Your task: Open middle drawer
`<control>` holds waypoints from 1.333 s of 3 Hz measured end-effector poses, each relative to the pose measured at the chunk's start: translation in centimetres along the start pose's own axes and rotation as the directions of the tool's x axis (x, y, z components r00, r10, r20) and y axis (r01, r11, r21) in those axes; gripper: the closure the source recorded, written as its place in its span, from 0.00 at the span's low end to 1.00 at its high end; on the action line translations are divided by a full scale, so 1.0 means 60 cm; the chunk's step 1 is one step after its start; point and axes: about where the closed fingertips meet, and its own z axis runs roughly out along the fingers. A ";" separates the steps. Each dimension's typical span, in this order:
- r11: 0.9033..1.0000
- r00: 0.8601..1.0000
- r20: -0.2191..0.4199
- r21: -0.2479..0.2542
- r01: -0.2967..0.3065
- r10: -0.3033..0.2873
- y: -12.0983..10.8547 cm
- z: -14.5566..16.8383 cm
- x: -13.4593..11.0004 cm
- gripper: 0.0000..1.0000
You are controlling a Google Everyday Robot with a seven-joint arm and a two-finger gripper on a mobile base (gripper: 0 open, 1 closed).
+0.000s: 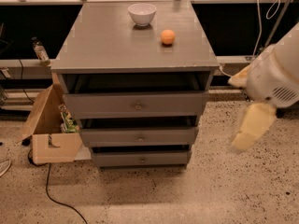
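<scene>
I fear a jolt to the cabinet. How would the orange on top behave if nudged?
The orange looks round and sits loose on the flat cabinet top, so it would probably roll if jolted. The middle drawer has only a small knob, likely a fiddly hold. The end effector hangs right of the cabinet, apart from it.

A white round bowl (142, 13) stands near the back of the grey cabinet top (103, 45), with a small orange round fruit (168, 36) just beside it toward the front right. An open brown cardboard box (46, 139) sits on the speckled stone floor (215, 190) against the cabinet's left side. A black cable (58, 200) trails across the floor below the box. A small bottle (40, 50) stands on the ledge to the left.
</scene>
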 end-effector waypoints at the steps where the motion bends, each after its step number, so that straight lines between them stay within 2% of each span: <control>1: 0.997 0.991 0.116 -0.062 -0.054 0.061 0.050 0.181 -0.037 0.00; 2: 0.997 0.991 0.117 -0.059 -0.054 0.061 0.049 0.180 -0.037 0.00; 3: 0.997 0.993 0.104 -0.055 -0.054 0.060 0.037 0.232 -0.021 0.00; 4: 1.000 0.999 0.033 -0.006 0.008 -0.008 -0.003 0.391 0.016 0.00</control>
